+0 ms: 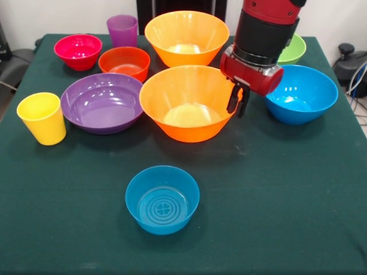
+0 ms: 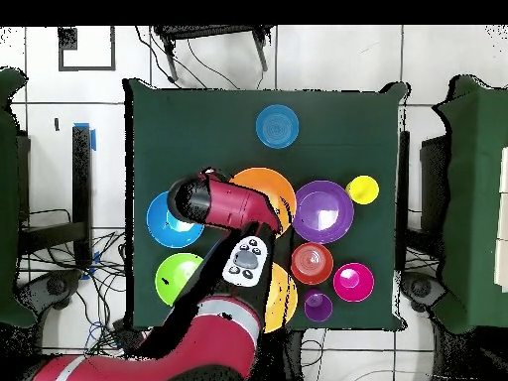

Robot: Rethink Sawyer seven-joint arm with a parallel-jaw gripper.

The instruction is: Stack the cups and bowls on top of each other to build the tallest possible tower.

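Observation:
My gripper point(image 1: 237, 103) is at the right rim of the near large orange bowl point(image 1: 186, 103), which stands on the table. The fingers are close together and seem to pinch that rim. In the overhead view the arm covers the gripper, beside this bowl point(image 2: 270, 189). The second large orange bowl point(image 1: 186, 35) stands behind it. The purple shallow bowl point(image 1: 103, 102), yellow cup point(image 1: 42, 118), orange-red bowl point(image 1: 124, 62), pink-red bowl point(image 1: 78, 50) and purple cup point(image 1: 122, 30) stand to the left. The blue bowl point(image 1: 304, 94) and green bowl point(image 1: 297, 50) stand to the right. No bowl rests on another.
A small teal bowl point(image 1: 162, 199) stands alone near the table's front edge, also in the overhead view point(image 2: 277, 126). The green table cloth point(image 1: 298, 200) is bare around it. Chairs and cables lie off the table's sides.

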